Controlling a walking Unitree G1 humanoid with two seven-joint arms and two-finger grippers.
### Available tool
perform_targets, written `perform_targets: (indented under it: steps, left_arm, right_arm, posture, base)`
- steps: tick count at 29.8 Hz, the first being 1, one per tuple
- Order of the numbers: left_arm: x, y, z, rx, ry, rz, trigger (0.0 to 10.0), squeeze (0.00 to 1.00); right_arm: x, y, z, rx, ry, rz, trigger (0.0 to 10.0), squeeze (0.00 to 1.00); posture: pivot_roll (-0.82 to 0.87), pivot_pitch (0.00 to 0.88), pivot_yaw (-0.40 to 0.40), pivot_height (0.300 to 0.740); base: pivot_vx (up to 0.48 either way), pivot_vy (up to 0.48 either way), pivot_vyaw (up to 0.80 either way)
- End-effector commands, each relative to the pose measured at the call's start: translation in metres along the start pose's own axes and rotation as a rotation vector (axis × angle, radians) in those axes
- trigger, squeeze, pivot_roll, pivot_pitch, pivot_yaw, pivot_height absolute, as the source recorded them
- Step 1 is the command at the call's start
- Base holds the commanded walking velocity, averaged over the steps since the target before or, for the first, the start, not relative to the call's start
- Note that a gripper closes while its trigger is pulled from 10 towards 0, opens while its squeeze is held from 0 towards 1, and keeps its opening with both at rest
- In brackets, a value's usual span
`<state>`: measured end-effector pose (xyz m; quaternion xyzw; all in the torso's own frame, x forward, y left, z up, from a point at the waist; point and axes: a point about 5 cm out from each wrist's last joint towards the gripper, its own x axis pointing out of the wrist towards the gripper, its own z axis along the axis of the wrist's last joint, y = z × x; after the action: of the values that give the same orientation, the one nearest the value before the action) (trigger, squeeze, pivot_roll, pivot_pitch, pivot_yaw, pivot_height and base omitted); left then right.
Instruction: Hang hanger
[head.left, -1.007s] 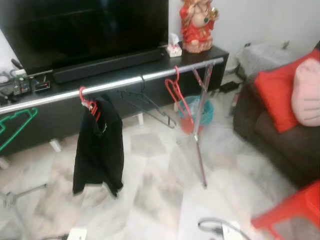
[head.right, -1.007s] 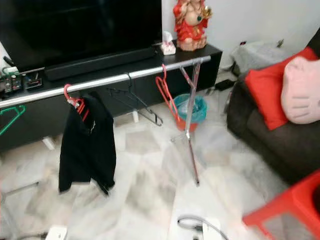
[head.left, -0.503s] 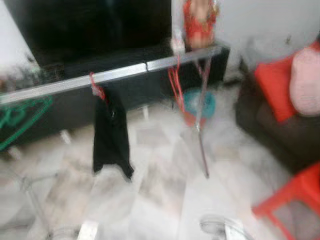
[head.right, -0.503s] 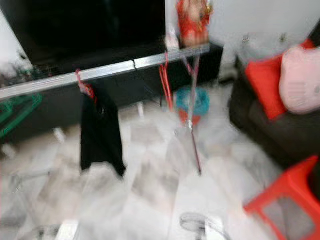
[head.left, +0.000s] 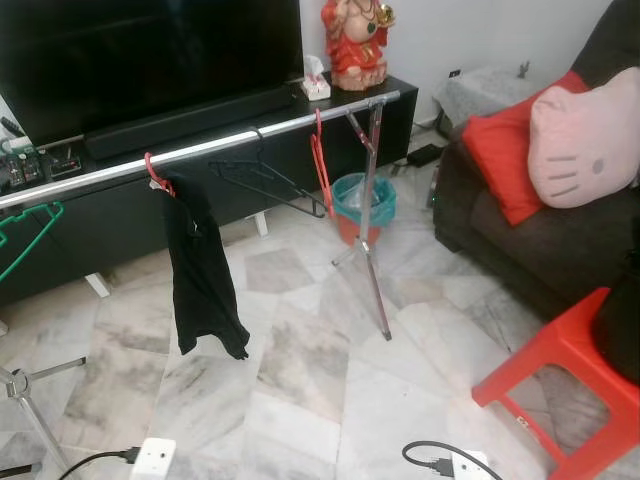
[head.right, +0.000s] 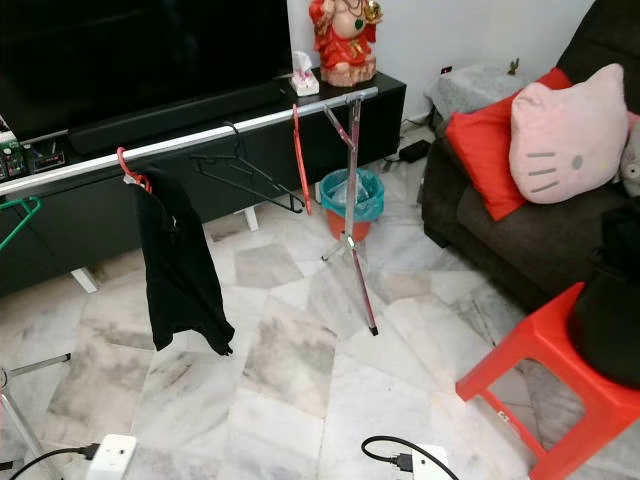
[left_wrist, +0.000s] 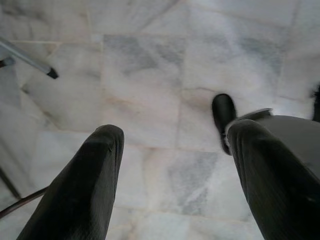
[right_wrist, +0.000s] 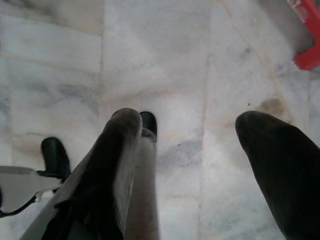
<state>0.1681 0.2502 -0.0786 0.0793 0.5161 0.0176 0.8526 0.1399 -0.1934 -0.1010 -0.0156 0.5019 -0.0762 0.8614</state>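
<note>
On the rail (head.left: 200, 152), hangers (head.left: 322, 170) and a black garment (head.left: 203, 270).

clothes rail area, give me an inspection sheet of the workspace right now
surface: marble tile floor, bare in the middle.
job's things: silver rail carries a red hanger with black garment, an empty black hanger, an empty red hanger and a green hanger.
clutter: teal-lined bin behind the stand; red stool.
grippers: left gripper and right gripper open, empty, pointing at the floor.
cables: white housings with cords on the robot's own arms.
surroundings: TV, red statue, sofa with cushions.
</note>
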Motion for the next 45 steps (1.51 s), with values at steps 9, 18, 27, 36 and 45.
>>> perform_targets:
  steps: [9,18,27,36,45]
  left_arm:
    - [0.0,-0.022,-0.021,0.022,0.023,-0.036,10.0,0.0]
    - [0.001,-0.029,-0.022,0.029,0.03,-0.042,10.0,0.0]
    - [0.001,-0.028,-0.018,0.027,0.022,-0.04,10.0,0.0]
    - [0.002,-0.029,-0.015,0.031,0.016,-0.04,10.0,0.0]
    - [0.001,-0.029,-0.015,0.034,0.015,-0.042,10.0,0.0]
  right_arm:
    - [0.001,0.004,0.005,0.006,-0.016,0.009,10.0,0.0]
    - [0.001,0.003,0.006,0.005,-0.023,0.005,10.0,0.0]
    - [0.001,0.003,0.006,0.03,-0.022,0.003,10.0,0.0]
    - [0.001,0.004,0.006,0.018,-0.026,0.001,10.0,0.0]
    - [0.001,0.003,0.006,0.018,-0.028,0.001,10.0,0.0]
  posture:
    - [-0.02,0.0,0.042,0.74]
    - [-0.02,0.0,0.041,0.74]
    - [-0.02,0.0,0.041,0.74]
    - [-0.02,0.0,0.042,0.74]
    - [-0.02,0.0,0.043,0.74]
  base:
    - [0.0,-0.174,0.0]
    - [0.0,-0.317,0.0]
    - [0.0,-0.315,0.0]
    - [0.0,-0.314,0.0]
    - [0.0,-0.311,0.0]
